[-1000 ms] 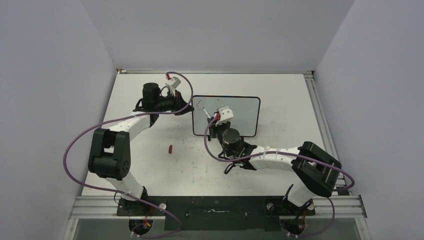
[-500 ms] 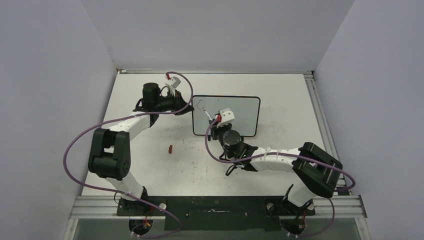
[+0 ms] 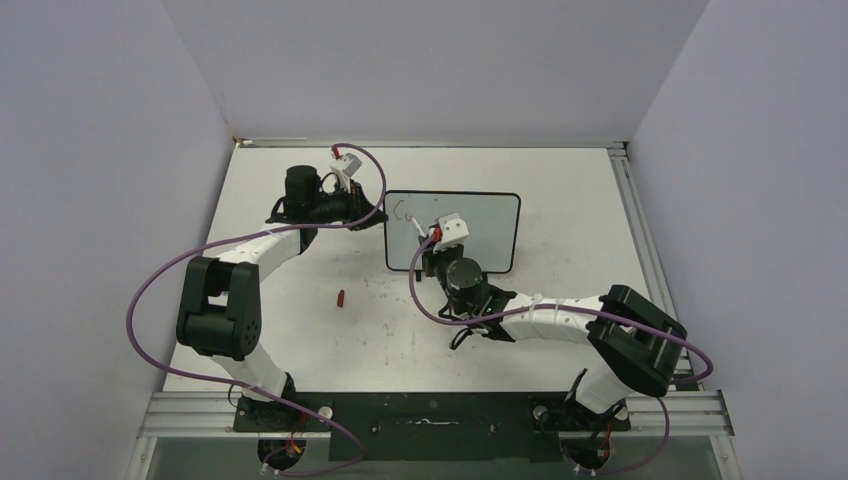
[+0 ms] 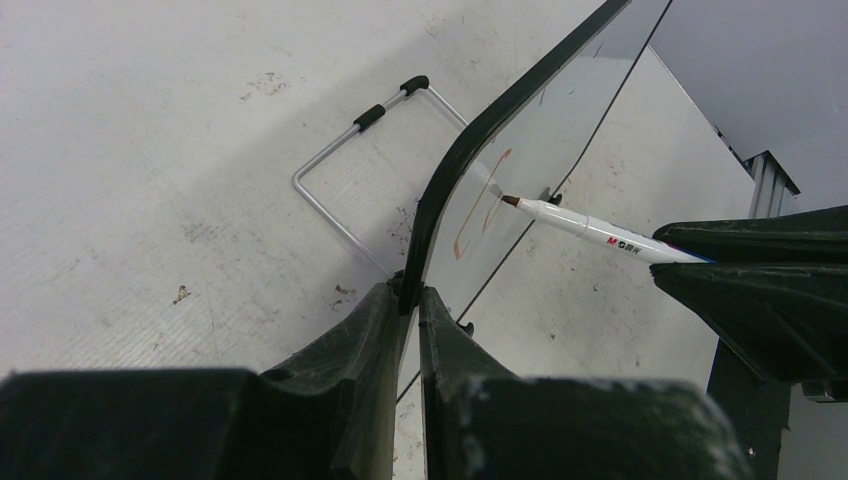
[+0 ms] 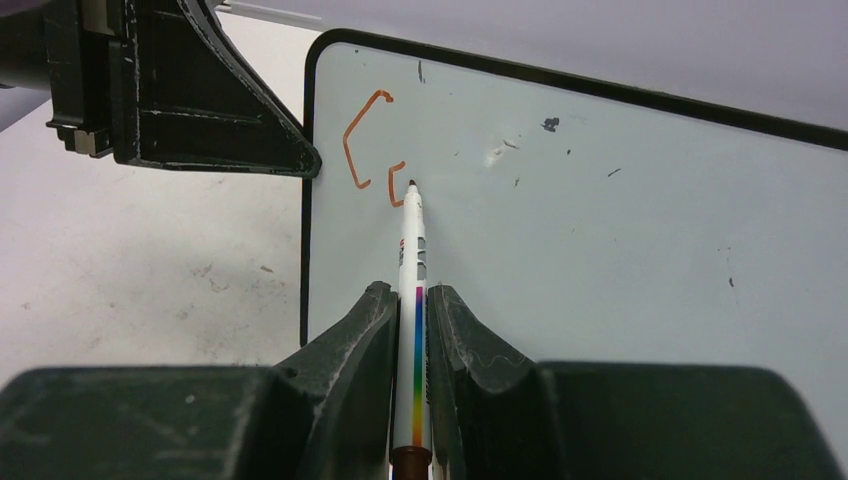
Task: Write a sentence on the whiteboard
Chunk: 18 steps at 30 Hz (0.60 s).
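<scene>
The whiteboard (image 3: 490, 225) stands upright mid-table. My left gripper (image 3: 378, 215) is shut on its left frame edge, and the left wrist view shows the fingers pinching the black frame (image 4: 408, 292). My right gripper (image 5: 409, 292) is shut on a white marker (image 5: 411, 240) with a rainbow stripe, and its tip touches the board (image 5: 600, 220). The sentence is only a red "C" (image 5: 360, 140) and a small partial second letter (image 5: 395, 185) at the board's top left. The red strokes (image 4: 480, 205) and the marker (image 4: 590, 228) also show in the left wrist view.
A small red cap (image 3: 341, 297) lies on the table left of the right arm. A wire stand with black tips (image 4: 340, 160) sticks out behind the board. Metal rails (image 3: 640, 230) run along the table's right edge. Walls enclose three sides.
My right gripper with the marker has shifted slightly on the board beside the "C". The left arm and the board have not moved.
</scene>
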Each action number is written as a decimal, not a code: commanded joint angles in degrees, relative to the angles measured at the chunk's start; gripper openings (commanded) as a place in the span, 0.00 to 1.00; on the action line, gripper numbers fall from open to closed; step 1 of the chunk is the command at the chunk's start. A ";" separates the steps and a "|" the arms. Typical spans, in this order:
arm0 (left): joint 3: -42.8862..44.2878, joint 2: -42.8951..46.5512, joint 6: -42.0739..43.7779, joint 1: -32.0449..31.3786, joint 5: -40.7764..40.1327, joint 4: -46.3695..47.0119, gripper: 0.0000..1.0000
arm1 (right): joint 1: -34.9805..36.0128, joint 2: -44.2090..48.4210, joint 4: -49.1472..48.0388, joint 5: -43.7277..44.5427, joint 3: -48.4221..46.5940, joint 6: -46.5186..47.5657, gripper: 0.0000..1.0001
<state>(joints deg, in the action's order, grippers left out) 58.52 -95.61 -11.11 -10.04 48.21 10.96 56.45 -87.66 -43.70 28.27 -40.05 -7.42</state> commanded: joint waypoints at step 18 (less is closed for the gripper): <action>1.42 1.75 0.70 0.43 0.35 -0.15 0.00 | -0.42 -1.17 -2.68 1.26 -3.35 1.16 0.05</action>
<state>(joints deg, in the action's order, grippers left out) 58.54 -95.61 -10.87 -10.00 48.16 10.98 56.31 -88.95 -44.49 28.25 -42.17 -6.61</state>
